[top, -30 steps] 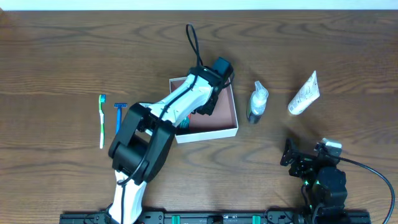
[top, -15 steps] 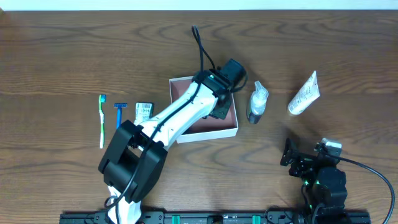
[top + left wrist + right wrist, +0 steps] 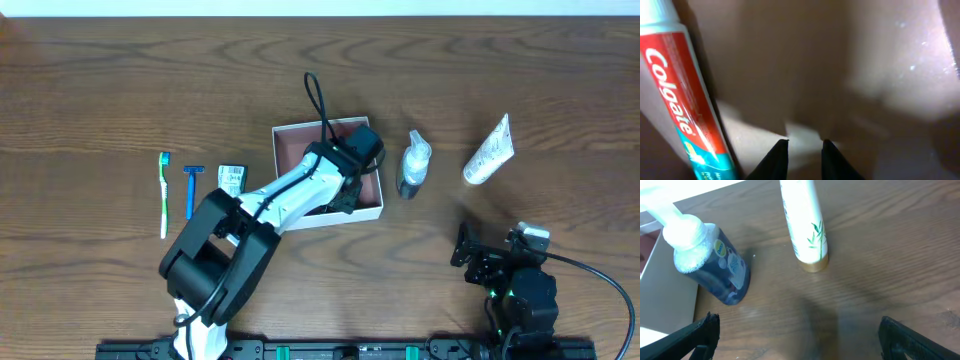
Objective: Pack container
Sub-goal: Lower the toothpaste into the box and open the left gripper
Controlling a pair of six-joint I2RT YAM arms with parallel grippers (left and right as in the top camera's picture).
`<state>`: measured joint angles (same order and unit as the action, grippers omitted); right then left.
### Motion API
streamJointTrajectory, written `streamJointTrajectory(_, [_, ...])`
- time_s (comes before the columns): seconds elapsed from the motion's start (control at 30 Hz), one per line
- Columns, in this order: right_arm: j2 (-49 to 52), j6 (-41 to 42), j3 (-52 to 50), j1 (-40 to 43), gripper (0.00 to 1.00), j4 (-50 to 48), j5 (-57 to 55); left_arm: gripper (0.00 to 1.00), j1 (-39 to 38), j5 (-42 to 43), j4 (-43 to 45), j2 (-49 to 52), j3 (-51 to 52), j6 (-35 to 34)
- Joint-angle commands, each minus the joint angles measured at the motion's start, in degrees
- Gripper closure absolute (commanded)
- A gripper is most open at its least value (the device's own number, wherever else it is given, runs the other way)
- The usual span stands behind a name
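On the wooden table [image 3: 100,80], near its middle, sits the container [image 3: 300,148]: a shallow, square, lidless box with thin white walls and a pinkish-brown floor. The left gripper [image 3: 804,145] is down inside it toward the 6 o'clock wall, its fingers a narrow gap apart and holding nothing. A red toothpaste tube [image 3: 680,100] lies on the box floor at its 9 o'clock. The right gripper [image 3: 800,335] rests at the box's 4 o'clock, spread wide and empty. At the box's 3 o'clock lie a pump bottle [image 3: 412,165], just beside it, then a white tube [image 3: 489,150]. At 9 o'clock lie a toothbrush [image 3: 165,195], a razor [image 3: 190,190] and a small packet [image 3: 232,180].
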<state>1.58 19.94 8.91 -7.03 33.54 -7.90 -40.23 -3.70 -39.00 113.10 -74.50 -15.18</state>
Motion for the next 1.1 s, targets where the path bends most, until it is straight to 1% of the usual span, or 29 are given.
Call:
streamJointTrajectory(0.0, [-0.46,0.39,-0.13,0.63,0.01,0.07,-0.22,0.76,0.04,-2.40,0.96,1.03,2.29,-0.55])
streamJointTrajectory(0.47, [-0.46,0.37,-0.13,0.63,0.01,0.07,-0.22,0.76,0.02,-13.77,0.11,1.03,2.84,-0.59])
streamJointTrajectory(0.57, [-0.46,0.39,-0.13,0.63,0.01,0.07,-0.22,0.76,0.02,-14.86,0.13,1.03,2.82,-0.59])
streamJointTrajectory(0.67, [-0.46,0.39,-0.13,0.63,0.01,0.07,-0.22,0.76,0.02,-13.88,0.11,0.98,2.73,-0.63])
streamJointTrajectory(0.8, [-0.46,0.39,-0.13,0.63,0.01,0.07,-0.22,0.76,0.02,-8.44,0.11,0.09,1.70,-0.63])
streamJointTrajectory(0.97, [-0.46,0.37,-0.13,0.63,0.01,0.07,-0.24,0.76,-0.09,-3.06,0.11,-3.06,0.42,-0.85])
streamJointTrajectory(1.07, [-0.46,0.39,-0.13,0.63,0.01,0.07,-0.24,0.76,-0.09,-2.27,0.11,-6.08,0.44,-2.12])
